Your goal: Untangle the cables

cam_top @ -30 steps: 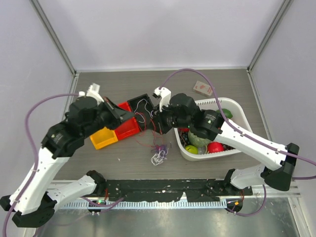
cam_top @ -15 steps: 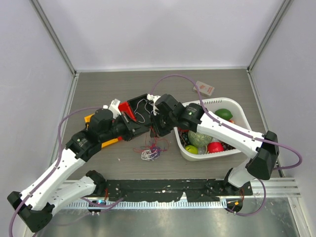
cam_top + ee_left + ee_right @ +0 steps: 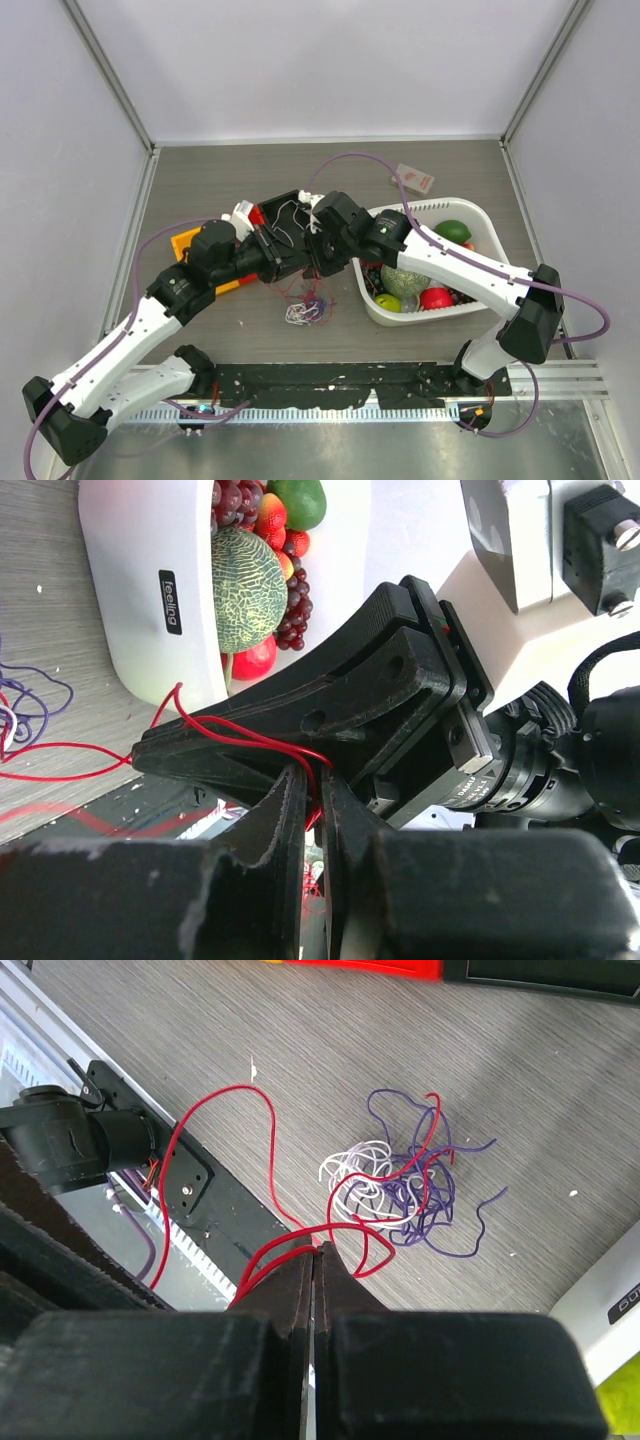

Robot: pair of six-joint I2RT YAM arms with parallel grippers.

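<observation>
The left tool (image 3: 315,785) is opening and the right tool (image 3: 315,1252) is clamping the thin red cord (image 3: 262,1110), trailing from the white-and-purple cord tangle (image 3: 395,1195) lying near the grey desk's (image 3: 220,180) near edge. Pulling sharply risks cinching the knot.

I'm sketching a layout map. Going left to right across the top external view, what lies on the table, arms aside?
The orange bin → cable tangle → white basket of fruit.
</observation>
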